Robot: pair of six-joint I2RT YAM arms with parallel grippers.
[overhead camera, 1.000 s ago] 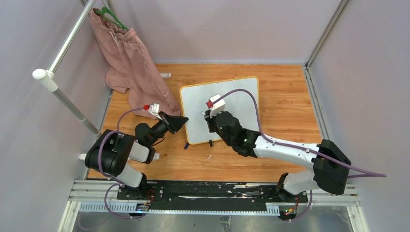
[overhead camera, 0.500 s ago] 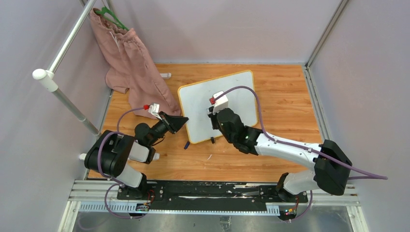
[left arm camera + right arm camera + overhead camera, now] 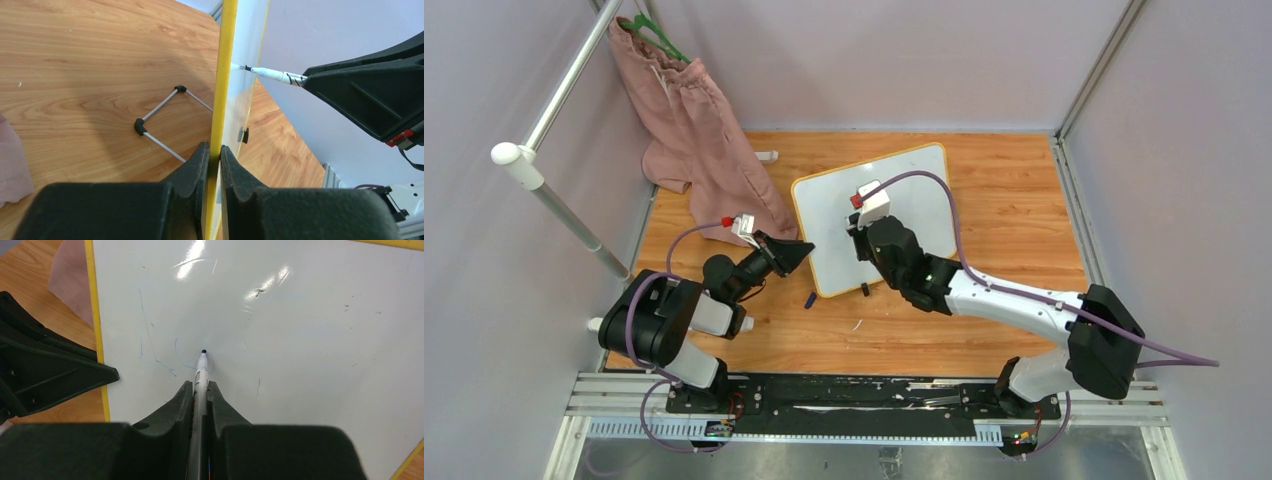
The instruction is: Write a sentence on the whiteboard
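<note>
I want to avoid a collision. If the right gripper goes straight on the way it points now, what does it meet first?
The whiteboard. The right gripper holds a marker aimed at the white face, and its tip seems to touch it; exact contact is hard to confirm.

You see a warm wood-grain tabletop (image 3: pixel 1014 200) beneath the left claw (image 3: pixel 807 248), boxed in by plain pale lilac panel walls (image 3: pixel 874 60). Beyond that claw, to its left, a dusty-pink cloth garment (image 3: pixel 694 130) hangs beside a slanted white metal rail (image 3: pixel 564 85).
</note>
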